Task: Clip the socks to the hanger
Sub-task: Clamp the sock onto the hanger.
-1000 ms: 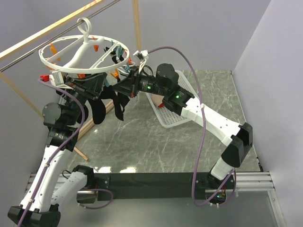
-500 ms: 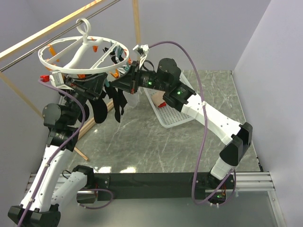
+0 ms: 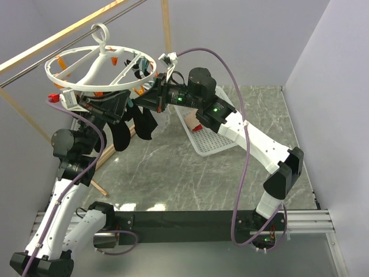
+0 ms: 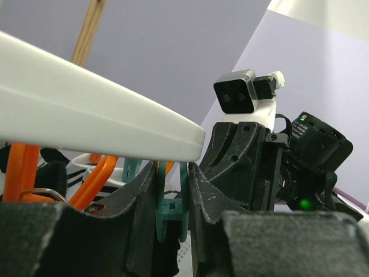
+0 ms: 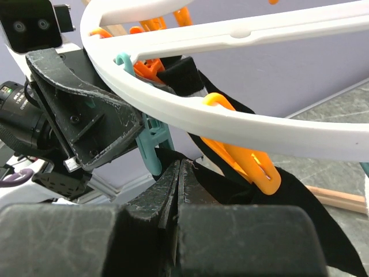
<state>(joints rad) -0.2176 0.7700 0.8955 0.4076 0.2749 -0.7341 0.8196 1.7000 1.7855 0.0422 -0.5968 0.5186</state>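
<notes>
Two grippers of mine met just under the hanger's rim. My left gripper [image 4: 172, 193] was clamped on a small teal plastic clip [image 4: 170, 212], squeezing its handles between the pads, which I judged was holding its mouth open. My right gripper [image 5: 179, 173], at three o'clock of the left one in the top view, had its fingers pressed together on the edge of a soft black fabric sock [image 5: 300, 219]. The rest of that sock hung toward six o'clock. Directly above both swept the large round white plastic hanger [image 5: 271, 130], suspended at ten o'clock over the grey marbled table [image 3: 230, 173]. An orange plastic clip [image 5: 245, 161] dangled from the ring at one o'clock of my right fingertips.

The step in hand, as I judged it, was feeding the sock's edge into the teal clip. Whether fabric already sat between its teeth, I could not tell. The next move called for nudging the edge toward nine o'clock into the mouth. The left gripper would then have to let go so the clip could bite, and the right only after that.
</notes>
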